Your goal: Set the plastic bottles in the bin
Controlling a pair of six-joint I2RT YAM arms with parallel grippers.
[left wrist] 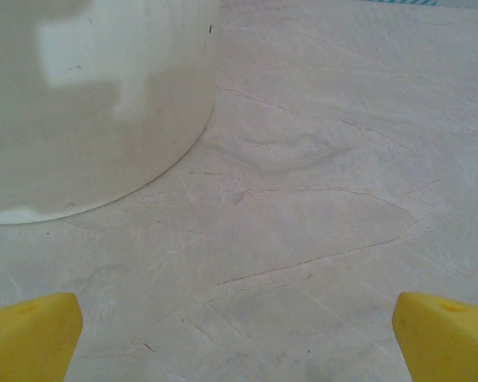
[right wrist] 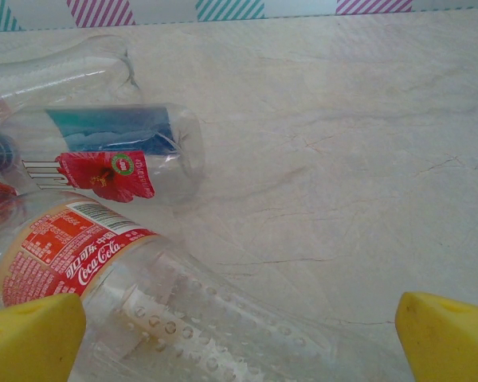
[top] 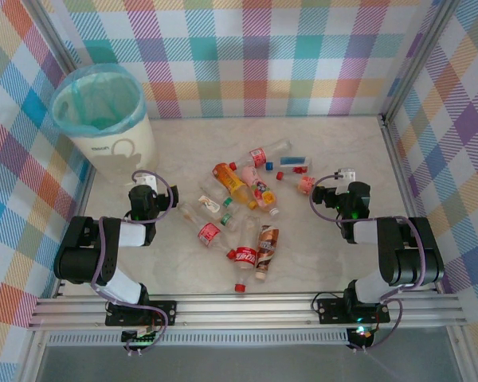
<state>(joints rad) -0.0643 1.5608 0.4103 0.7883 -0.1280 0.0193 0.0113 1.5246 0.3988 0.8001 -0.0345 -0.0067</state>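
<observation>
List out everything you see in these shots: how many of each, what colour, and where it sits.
plastic bottles: about a dozen, mostly clear with red, brown or white labels, loose pile mid-table between the arms
orange bottle: one, orange, far-left part of the pile
bin: one, cream-white with a teal liner, far left corner
table: one, pale marbled
wall panels: pastel checks, back and both sides
left arm: one, black and white, near edge
right arm: one, black and white, near edge
left claw: one, yellow fingers, open, facing the bin's base
right claw: one, yellow fingers, open, by a Coca-Cola bottle
</observation>
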